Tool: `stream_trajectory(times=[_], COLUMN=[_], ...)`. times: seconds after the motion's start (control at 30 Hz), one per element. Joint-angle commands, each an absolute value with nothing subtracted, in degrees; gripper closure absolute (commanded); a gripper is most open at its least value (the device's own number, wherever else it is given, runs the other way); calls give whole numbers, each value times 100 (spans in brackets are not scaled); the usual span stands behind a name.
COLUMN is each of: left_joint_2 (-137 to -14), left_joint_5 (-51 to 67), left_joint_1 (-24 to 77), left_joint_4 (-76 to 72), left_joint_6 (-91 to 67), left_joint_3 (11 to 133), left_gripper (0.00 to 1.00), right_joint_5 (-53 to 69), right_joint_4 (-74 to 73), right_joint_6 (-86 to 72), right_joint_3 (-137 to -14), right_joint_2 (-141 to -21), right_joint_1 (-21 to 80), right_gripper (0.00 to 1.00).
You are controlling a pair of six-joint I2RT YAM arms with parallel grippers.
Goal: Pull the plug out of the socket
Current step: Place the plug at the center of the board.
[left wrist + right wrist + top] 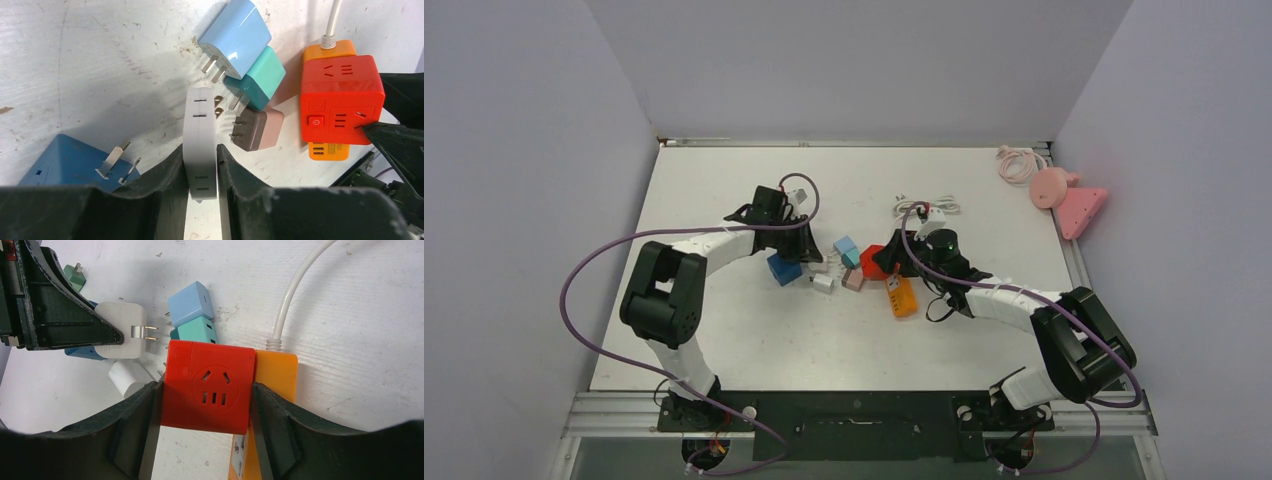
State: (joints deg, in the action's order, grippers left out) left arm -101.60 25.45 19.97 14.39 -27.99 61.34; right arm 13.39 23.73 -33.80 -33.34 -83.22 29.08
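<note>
My left gripper [201, 150] is shut on a white plug [201, 135] and holds it by its sides. In the right wrist view the white plug [122, 330] has its two prongs bare, pointing at the red socket cube [207, 387] with a small gap between them. My right gripper [206, 392] is shut on the red socket cube, which sits on an orange power strip [277, 372] with a white cord. In the top view the left gripper [809, 252] and right gripper [886, 264] face each other at mid-table.
Loose plugs lie round the grippers: dark blue [65, 162], light blue [235, 37], teal [262, 75], pink-brown [260, 129], and a second white one [129, 377]. A coiled white cable [929, 207] lies behind. Pink objects [1069, 195] sit at the back right.
</note>
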Motion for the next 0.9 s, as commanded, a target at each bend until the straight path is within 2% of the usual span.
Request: stream_trajectory(times=[0.0, 0.17, 0.57, 0.63, 0.77, 0.87], left_joint_2=[-10191, -10152, -9515, -9305, -9072, -9028], left_joint_5=[2279, 2163, 2409, 2495, 2781, 2956], left_joint_1=[2030, 2030, 2092, 2097, 2107, 2118], left_joint_4=[1670, 1746, 1152, 954, 517, 397], left_joint_6=[-2537, -2474, -2303, -2318, -2446, -2537], left_joint_3=[6460, 6506, 6227, 6114, 5900, 5837], left_gripper=[73, 54, 20, 16, 13, 12], right_joint_5=[1230, 1246, 1252, 1171, 1134, 1212], right_joint_4=[2794, 2786, 2758, 2658, 2562, 2412], right_joint_6=[-3235, -3225, -3129, -3077, -3012, -2920], right_joint_3=[-3357, -3364, -3428, -3473, -3511, -3608], right_joint_2=[-8131, -8158, -8176, -8169, -8111, -8032], right_joint_1=[2962, 2971, 3061, 3091, 3102, 3103], right_gripper=[95, 95, 95, 85, 44, 26])
